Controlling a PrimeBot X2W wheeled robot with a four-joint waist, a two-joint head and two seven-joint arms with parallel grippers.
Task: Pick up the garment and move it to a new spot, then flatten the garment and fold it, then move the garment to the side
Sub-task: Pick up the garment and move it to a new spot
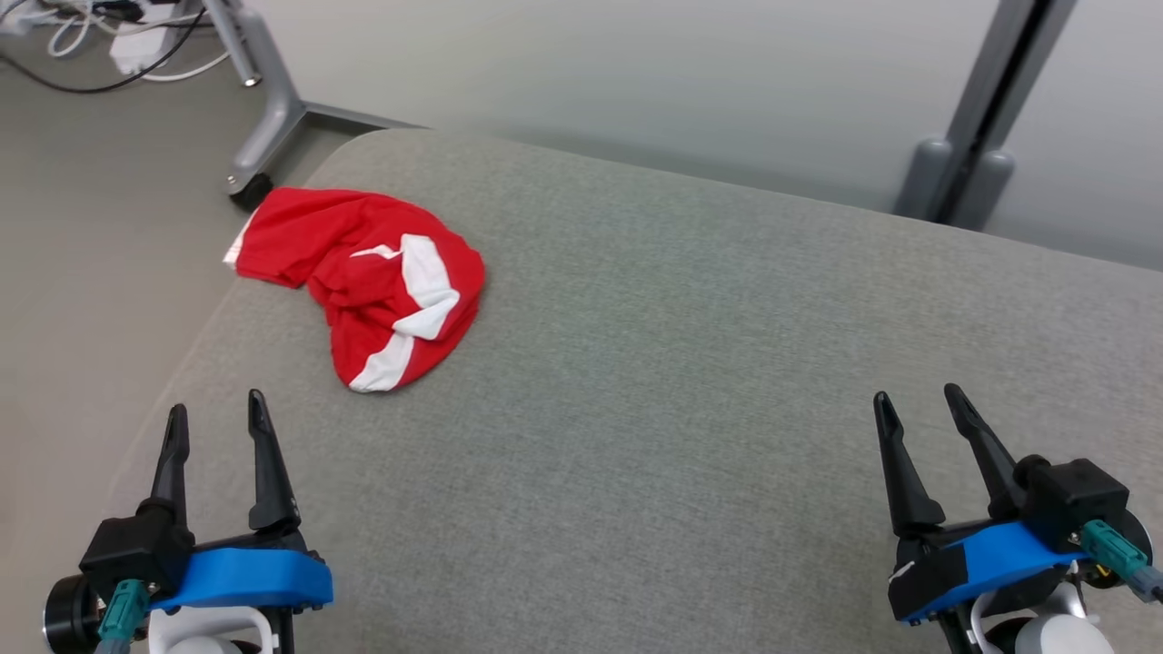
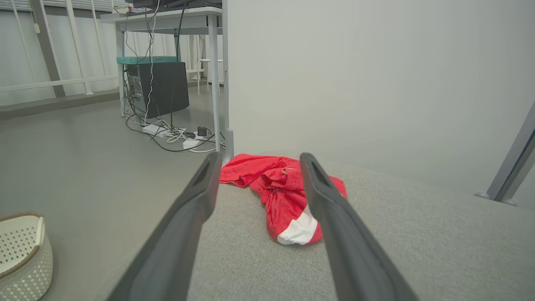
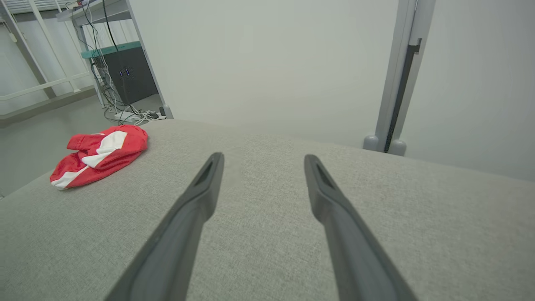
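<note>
A crumpled red and white garment (image 1: 363,272) lies at the far left corner of the grey fabric-covered bench (image 1: 681,381), one red edge hanging over the bench's left side. Just behind that corner a grey wheeled frame leg (image 1: 263,118) stands on the floor, its caster close to the cloth. Behind the bench's far right edge a grey post (image 1: 981,118) rises against a pale panel. Between both hands and the garment the bench top is bare fabric.

The left wrist view adds the room beyond the corner: a desk (image 2: 167,21) with a dark computer case (image 2: 161,88) under it, a tangle of cables and power strips (image 2: 175,136) on the floor, and a pale woven basket (image 2: 21,255) on the floor at the lower left. The right wrist view shows the garment far off to its left.

The left hand (image 1: 217,402) hovers over the near left part of the bench, fingers spread and holding nothing, pointing toward the garment, which lies near and just ahead. The right hand (image 1: 916,392) hovers over the near right part, well apart from the garment, fingers likewise spread and empty, tilted slightly to the left.
</note>
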